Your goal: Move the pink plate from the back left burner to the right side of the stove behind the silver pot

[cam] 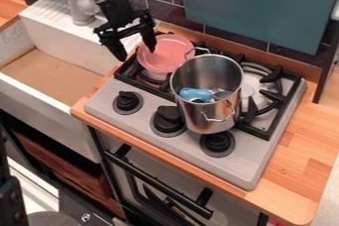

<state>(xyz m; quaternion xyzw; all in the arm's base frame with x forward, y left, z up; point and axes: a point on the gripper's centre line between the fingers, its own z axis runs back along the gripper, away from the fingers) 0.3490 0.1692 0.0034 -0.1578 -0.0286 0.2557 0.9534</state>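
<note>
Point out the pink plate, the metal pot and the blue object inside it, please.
Pink plate [168, 54]: camera view, middle of its face.
Metal pot [193, 117]: camera view, outside of its wall.
Blue object [193, 94]: camera view, its upper surface.

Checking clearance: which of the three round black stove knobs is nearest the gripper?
The round black knob closest to the white sink is nearest the black two-finger gripper; the middle knob and far knob sit by the shiny metal pot.
</note>
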